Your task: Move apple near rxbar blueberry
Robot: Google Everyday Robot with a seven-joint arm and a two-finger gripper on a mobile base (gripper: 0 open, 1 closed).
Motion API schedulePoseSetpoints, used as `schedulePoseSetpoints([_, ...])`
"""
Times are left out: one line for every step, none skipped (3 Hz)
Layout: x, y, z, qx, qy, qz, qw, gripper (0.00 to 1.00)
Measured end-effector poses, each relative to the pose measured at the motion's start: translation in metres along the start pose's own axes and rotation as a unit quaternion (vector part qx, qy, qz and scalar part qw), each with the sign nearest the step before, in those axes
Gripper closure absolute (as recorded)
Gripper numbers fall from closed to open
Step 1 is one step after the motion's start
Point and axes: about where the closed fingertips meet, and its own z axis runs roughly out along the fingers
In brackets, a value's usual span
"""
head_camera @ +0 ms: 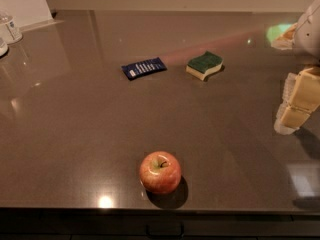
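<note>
The apple [160, 172], red with yellowish patches and a dark stem, sits near the front edge of the dark countertop [75, 129]. The rxbar blueberry [144, 67], a flat dark blue wrapper with white lettering, lies farther back, left of centre. The gripper [295, 104] is at the right edge of the view, above the counter, well to the right of both the apple and the bar, and holds nothing that I can see.
A green-topped yellow sponge [204, 65] lies just right of the bar. A clear bottle [10, 28] stands at the far left back by a white wall panel. The counter's front edge runs just below the apple.
</note>
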Motion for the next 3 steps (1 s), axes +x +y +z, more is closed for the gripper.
schedulePoseSetpoints([0.0, 0.0, 0.0, 0.0, 0.0, 0.0, 1.0, 0.0])
schedulePoseSetpoints([-0.006, 0.003, 0.001, -0.001, -0.005, -0.009, 1.0, 0.0])
schedulePoseSetpoints([-0.026, 0.02, 0.018, -0.018, -0.018, -0.035, 0.999, 0.0])
